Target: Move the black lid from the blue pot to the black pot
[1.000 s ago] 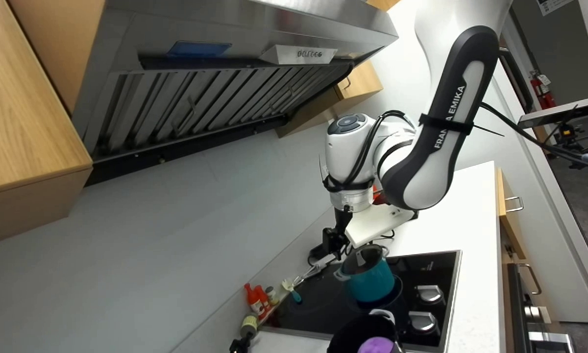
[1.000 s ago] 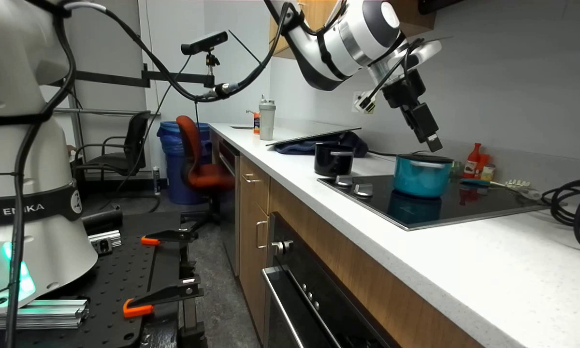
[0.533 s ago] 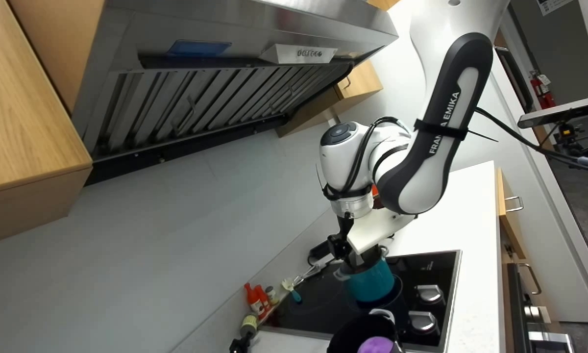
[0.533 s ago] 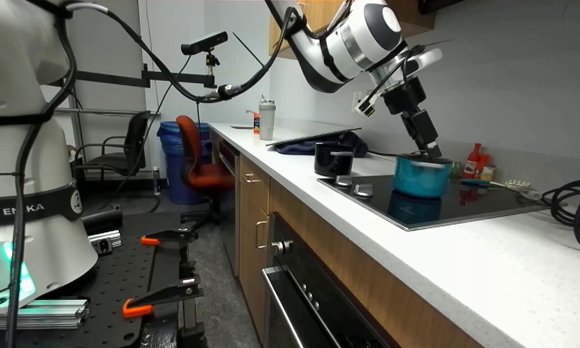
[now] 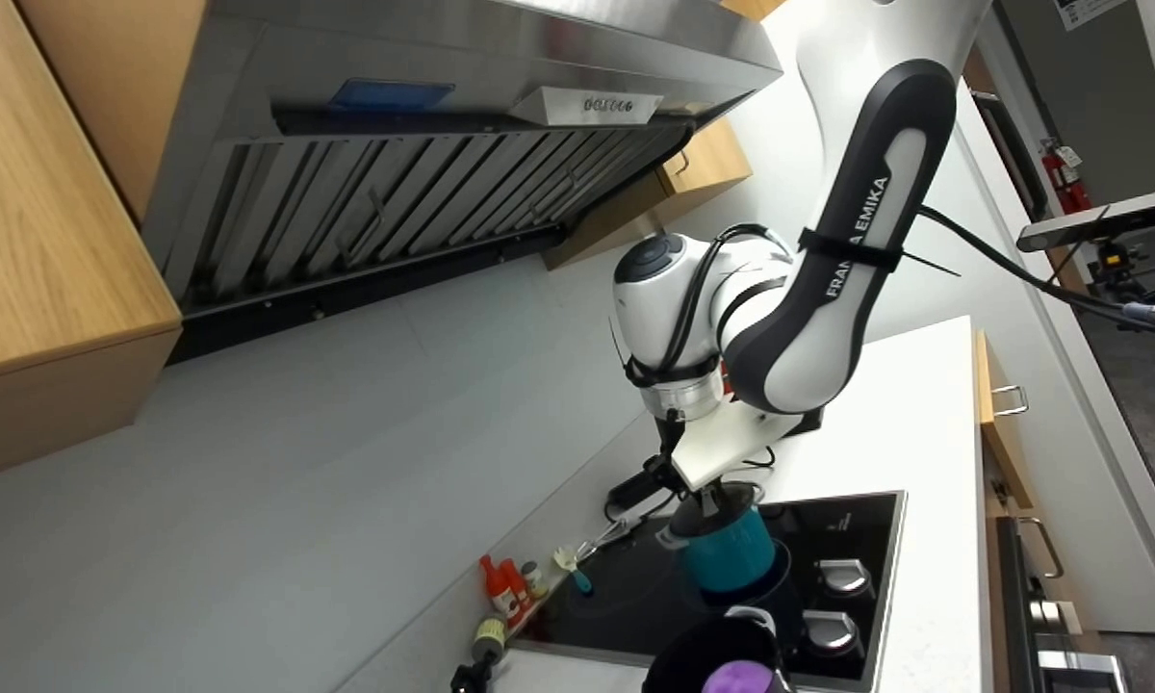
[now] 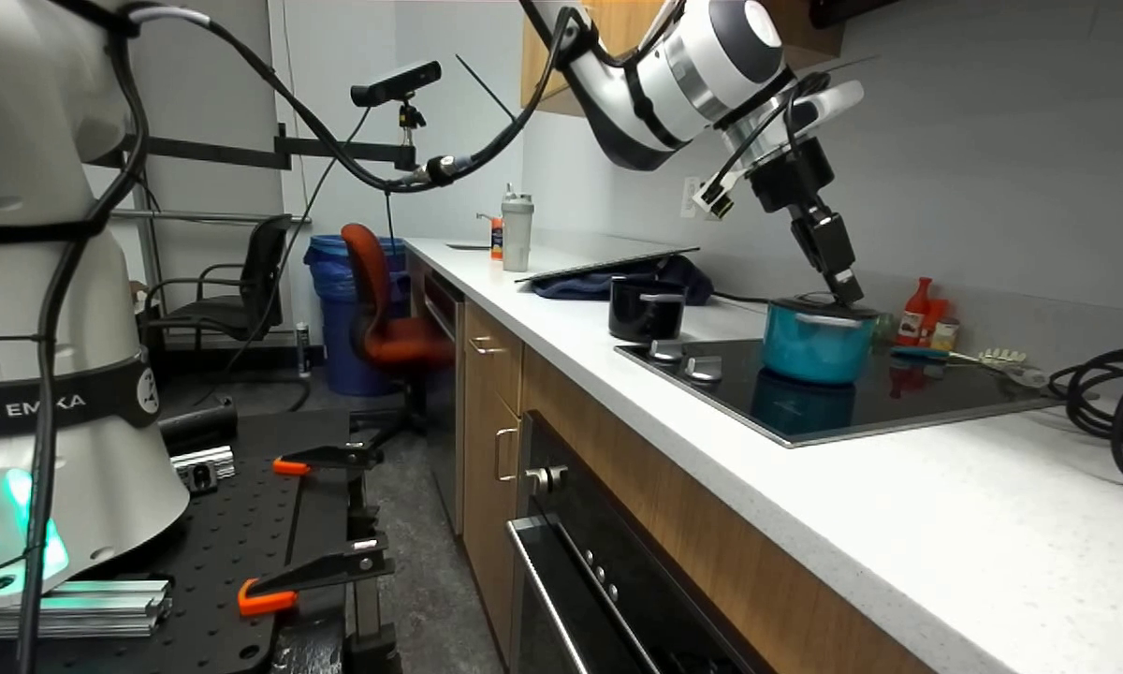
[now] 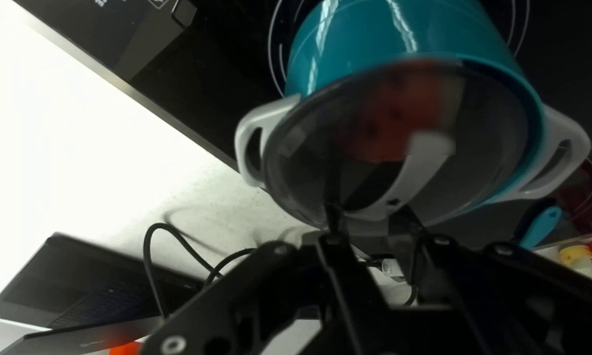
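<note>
The black lid (image 7: pixel 483 128) rests on the blue pot (image 7: pixel 399 39), covering its mouth, with a grey strap handle (image 7: pixel 417 165) on top. Down at the lid is my gripper (image 7: pixel 363 215), its fingers (image 7: pixel 333 219) close together, one on each side of the handle. The handle fills most of the gap between them; whether they press on it I cannot tell. On the cooktop stands the blue pot, upright, in both exterior views. The black pot (image 6: pixel 644 315) sits on the counter beside the cooktop; an exterior view shows something purple inside it (image 5: pixel 669 664).
Red bottles (image 6: pixel 915 309) and utensils (image 6: pixel 973 356) lie along the wall behind the cooktop (image 6: pixel 936 384). A laptop (image 7: pixel 84 291) and a looping cable (image 7: pixel 150 246) are on the counter near the pot. The range hood (image 5: pixel 423 192) hangs over this area.
My gripper has come down to the lid, then shifted slightly, and its fingers have drawn together about the handle. Both pots have stayed in place.
</note>
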Robot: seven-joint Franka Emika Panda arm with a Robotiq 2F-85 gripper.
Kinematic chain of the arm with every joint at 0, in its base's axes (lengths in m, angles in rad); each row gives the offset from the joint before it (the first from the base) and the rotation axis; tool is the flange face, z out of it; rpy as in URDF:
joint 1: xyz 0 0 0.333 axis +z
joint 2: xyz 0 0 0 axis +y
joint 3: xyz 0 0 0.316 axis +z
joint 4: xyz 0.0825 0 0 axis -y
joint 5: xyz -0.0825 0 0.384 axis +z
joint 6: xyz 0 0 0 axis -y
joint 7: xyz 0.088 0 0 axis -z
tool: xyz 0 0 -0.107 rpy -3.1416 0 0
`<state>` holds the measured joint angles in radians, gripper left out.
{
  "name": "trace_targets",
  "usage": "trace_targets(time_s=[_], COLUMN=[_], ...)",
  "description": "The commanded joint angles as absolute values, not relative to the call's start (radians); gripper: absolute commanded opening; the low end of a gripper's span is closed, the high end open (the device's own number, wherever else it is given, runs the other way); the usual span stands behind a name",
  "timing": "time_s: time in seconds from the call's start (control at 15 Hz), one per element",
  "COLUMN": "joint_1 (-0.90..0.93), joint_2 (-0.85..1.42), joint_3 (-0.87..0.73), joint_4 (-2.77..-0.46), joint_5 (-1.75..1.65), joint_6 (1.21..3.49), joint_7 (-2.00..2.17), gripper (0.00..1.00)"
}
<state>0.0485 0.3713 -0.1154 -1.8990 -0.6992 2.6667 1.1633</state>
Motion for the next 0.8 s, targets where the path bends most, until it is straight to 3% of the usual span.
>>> trace_targets(time_s=[0.0,0.73], joint_1=[0.084,0.102], joint_2=[0.4,0.346], joint_3=[-0.153,-0.136], joint_4=[-1.859,-1.886], joint_5=[-0.679,-0.657], joint_6=[2.637,2.673], joint_7=[1.166,1.105], gripper=[0.01,0.04])
